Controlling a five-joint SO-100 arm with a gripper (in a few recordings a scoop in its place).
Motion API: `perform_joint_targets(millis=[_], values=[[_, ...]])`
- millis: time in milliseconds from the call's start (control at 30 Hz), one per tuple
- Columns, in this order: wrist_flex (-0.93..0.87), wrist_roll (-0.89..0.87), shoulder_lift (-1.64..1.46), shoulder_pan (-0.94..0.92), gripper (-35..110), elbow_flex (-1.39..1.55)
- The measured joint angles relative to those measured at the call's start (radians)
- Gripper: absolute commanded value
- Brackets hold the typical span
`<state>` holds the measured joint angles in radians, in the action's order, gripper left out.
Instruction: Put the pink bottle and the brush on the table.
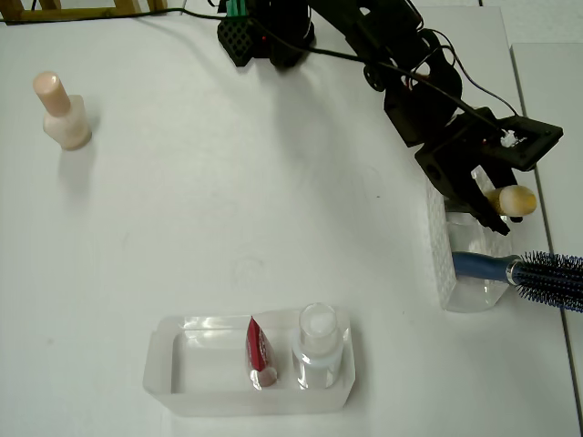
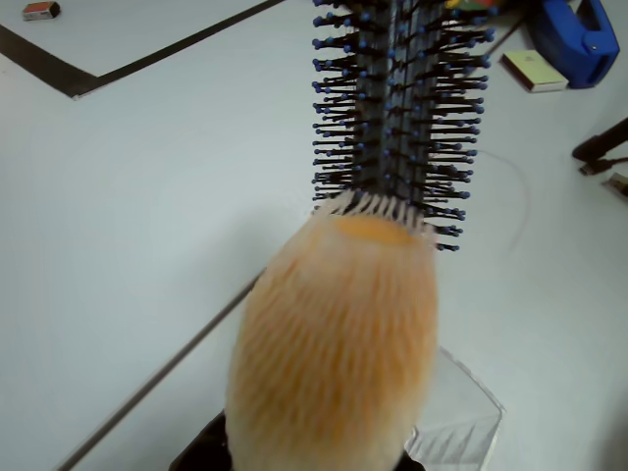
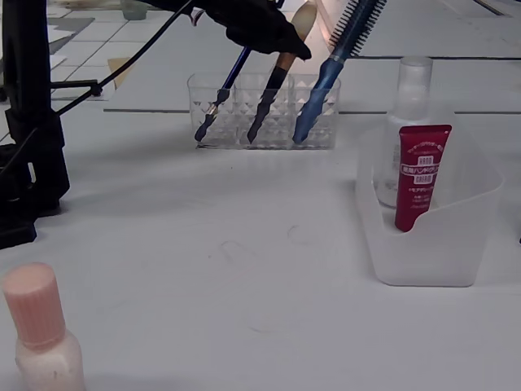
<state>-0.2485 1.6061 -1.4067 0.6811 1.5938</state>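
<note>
Pink bottle (image 1: 62,113) stands upright on the bare table (image 1: 228,209), far left in the overhead view, well apart from everything else. Judging by that, bottle half of the task is done.

Brush (image 3: 275,81) is not out yet. It leans in the middle slot of the clear holder (image 3: 264,122) in the fixed view, handle foot down in the holder, cream tip (image 1: 512,198) up and poking out past the arm in the overhead view. In the wrist view the fluffy tip (image 2: 334,353) sits right in front of the lens, blurred.

Gripper (image 3: 277,41) is at the brush's upper handle, near the ferrule. It looks wrapped around it; the jaws are clamped on it.

Neighbours: blue hairbrush (image 3: 338,57) in the slot just right of the brush, bristles close to the tip in the wrist view; thin pencil (image 3: 220,94) in the left slot. Separate tray (image 1: 182,364) holds the red tube (image 1: 260,350) and a clear bottle (image 1: 319,341), untouched.

Left, as I read it: lift the brush clear of the holder without snagging the hairbrush, lay it on open table.
</note>
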Motion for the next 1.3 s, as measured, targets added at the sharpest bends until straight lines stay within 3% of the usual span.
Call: perform_joint_targets(millis=[733, 1300], values=[[-0.548, -0.118, -0.078, -0.011, 0, -0.488], [-0.729, -0.120, -0.201, -0.055, 0, -0.699]])
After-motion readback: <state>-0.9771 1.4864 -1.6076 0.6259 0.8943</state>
